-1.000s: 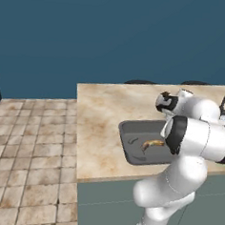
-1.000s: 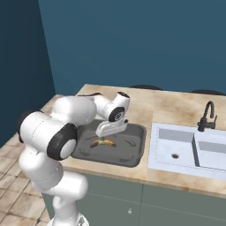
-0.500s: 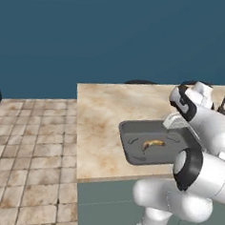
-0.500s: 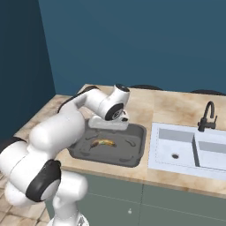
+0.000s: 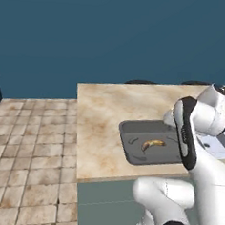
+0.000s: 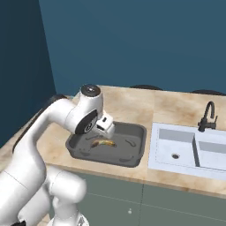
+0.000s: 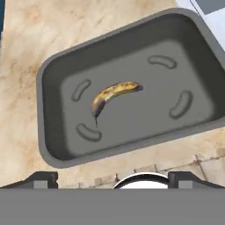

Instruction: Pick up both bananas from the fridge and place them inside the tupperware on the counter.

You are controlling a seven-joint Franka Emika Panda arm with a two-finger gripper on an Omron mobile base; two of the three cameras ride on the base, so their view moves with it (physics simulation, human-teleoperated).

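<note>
Grey tupperware (image 7: 48,132) holds one banana (image 7: 113,96) below the spread, empty claw (image 7: 112,176), pale sink (image 6: 190,150) just beside it.

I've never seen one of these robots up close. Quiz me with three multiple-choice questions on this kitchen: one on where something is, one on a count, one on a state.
1. Where does the banana lie?
A. in the sink
B. in the tupperware
C. on the floor

2. How many bananas are in the tupperware?
A. one
B. two
C. three

3. How is the gripper?
A. shut on a banana
B. shut on a cup
C. open, holding nothing

Answers: 1 B, it rests on the dark container's floor. 2 A, a single fruit lies there. 3 C, the fingertips stand wide apart with nothing between them.
</note>
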